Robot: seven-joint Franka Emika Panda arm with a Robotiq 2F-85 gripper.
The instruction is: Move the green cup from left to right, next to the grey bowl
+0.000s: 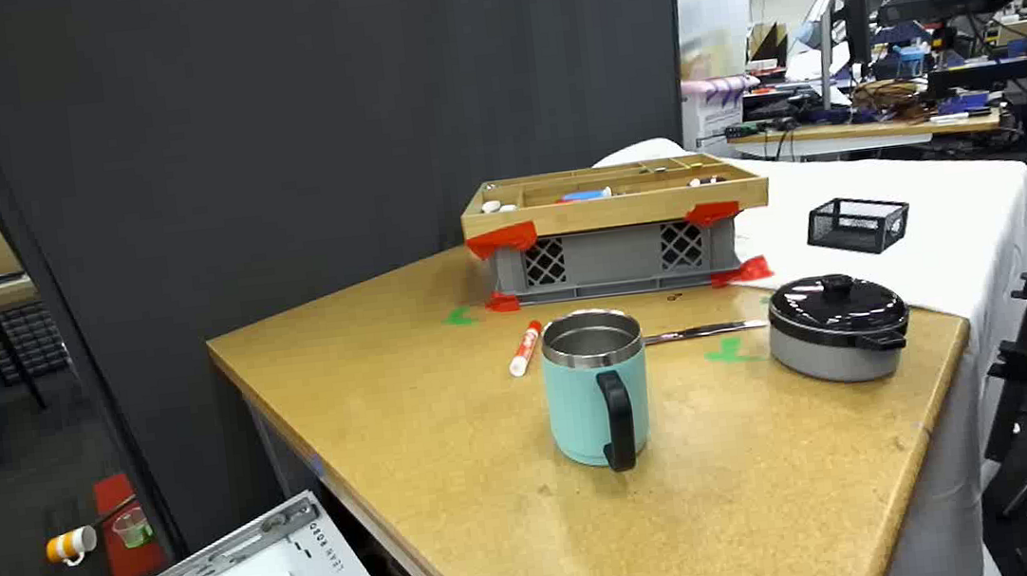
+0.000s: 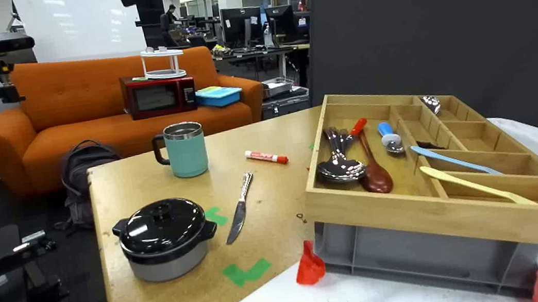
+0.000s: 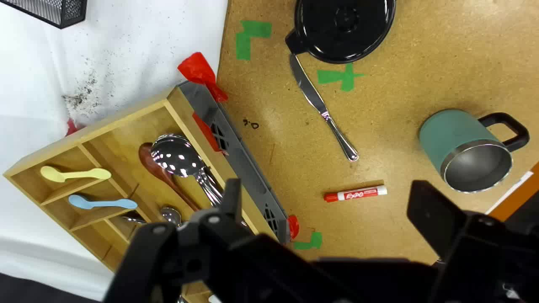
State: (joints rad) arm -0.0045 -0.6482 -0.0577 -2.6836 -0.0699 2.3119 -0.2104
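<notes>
Tabletop [image 1: 450, 409], mid-frame in an exterior view. Gripper [image 3: 327, 200], bottom of wrist view: spread wide, nothing held. Grey bowl [image 3: 343, 31], lidded, top of wrist view. Green cup [image 3: 465, 149], right of wrist view, upright, apart from bowl; move not done. Step now, probably: approach. Come down vertically over cup, straddle it, lift level. Knife [image 3: 325, 112]: don't clip it setting down. Handle [image 1: 618, 420]: stay off it when closing.

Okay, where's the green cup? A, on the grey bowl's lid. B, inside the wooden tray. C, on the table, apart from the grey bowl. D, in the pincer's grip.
C: in both exterior views the green cup stands upright on the table, with a gap between it and the grey bowl.
</notes>
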